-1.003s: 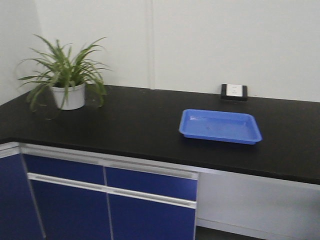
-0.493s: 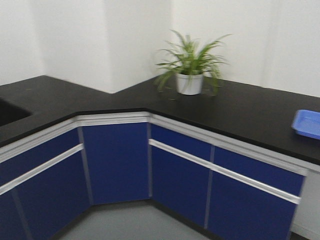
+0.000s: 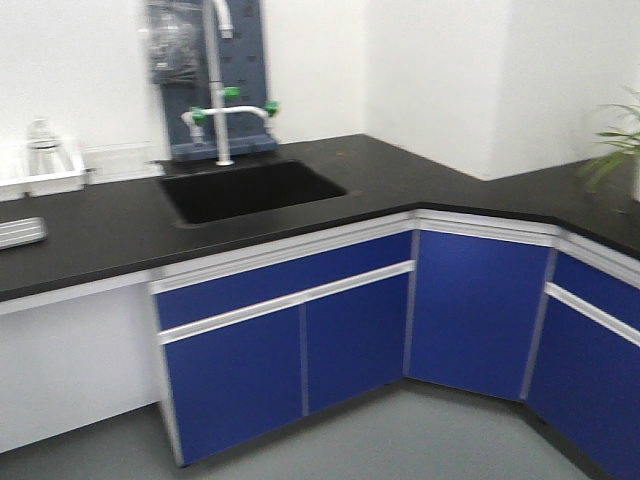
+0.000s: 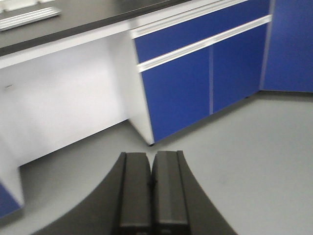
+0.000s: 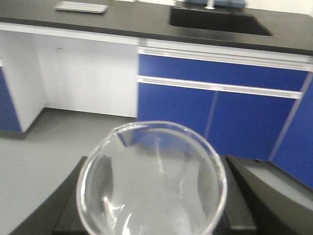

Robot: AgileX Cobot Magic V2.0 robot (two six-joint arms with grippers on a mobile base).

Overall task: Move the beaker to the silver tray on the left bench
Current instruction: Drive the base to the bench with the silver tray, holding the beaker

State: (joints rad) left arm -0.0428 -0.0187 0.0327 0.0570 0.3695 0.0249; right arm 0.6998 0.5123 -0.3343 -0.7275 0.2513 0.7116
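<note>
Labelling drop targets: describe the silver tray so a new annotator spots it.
From the sink sunk in the black worktop, follow the top leftward. The silver tray lies flat at the far left. Unlike the white bin behind it, it is shallow, ridged metal.

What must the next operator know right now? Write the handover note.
Left gripper: shut, empty, pointing at the floor.
Right gripper: shut on the beaker, away from the bench.
Tray: on the black bench, left of the sink.
Done: beaker is in hand.
Left to do: drive up to the bench, set the beaker in the tray, let go.
</note>
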